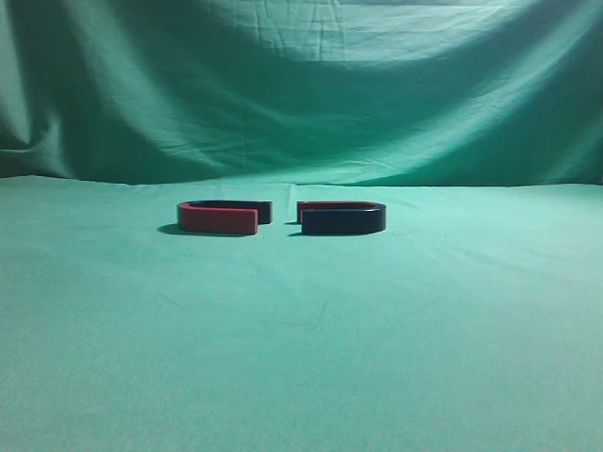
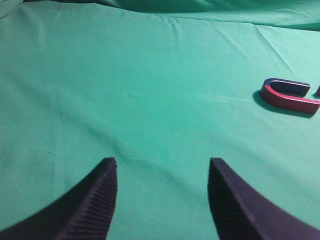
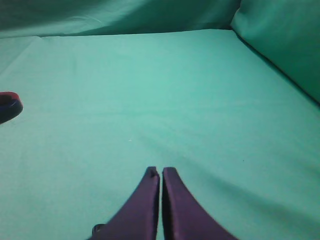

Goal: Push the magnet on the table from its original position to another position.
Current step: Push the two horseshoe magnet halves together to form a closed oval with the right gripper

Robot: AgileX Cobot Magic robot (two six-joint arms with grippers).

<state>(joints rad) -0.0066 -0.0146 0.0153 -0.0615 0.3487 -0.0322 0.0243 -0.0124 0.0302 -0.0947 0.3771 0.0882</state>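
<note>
**Two Horseshoe Magnets at Centre of Table, Both Grippers Clear of Them**

While neither arm appears in the exterior view, that view shows two horseshoe magnets lying flat on the green cloth-covered table, just above the middle of the frame. The left magnet shows a red near limb and a dark far limb, with its open end toward frame centre. The right magnet shows a dark blue near limb and a red far limb, and its open end also faces centre. Their open ends face each other across a narrow gap; they do not touch. A green backdrop hangs behind the table.

In the left wrist view, the left gripper sits at the bottom of the frame with its two ribbed black fingers spread wide and nothing between them. Bare cloth lies under it. The left magnet rests at the right edge of that frame, well apart from the fingers.

In the right wrist view, the right gripper occupies the bottom centre, its fingers pressed together with only a thin seam between them, holding nothing. The curved end of the right magnet shows at the left edge of the frame, well apart from the gripper.
</note>
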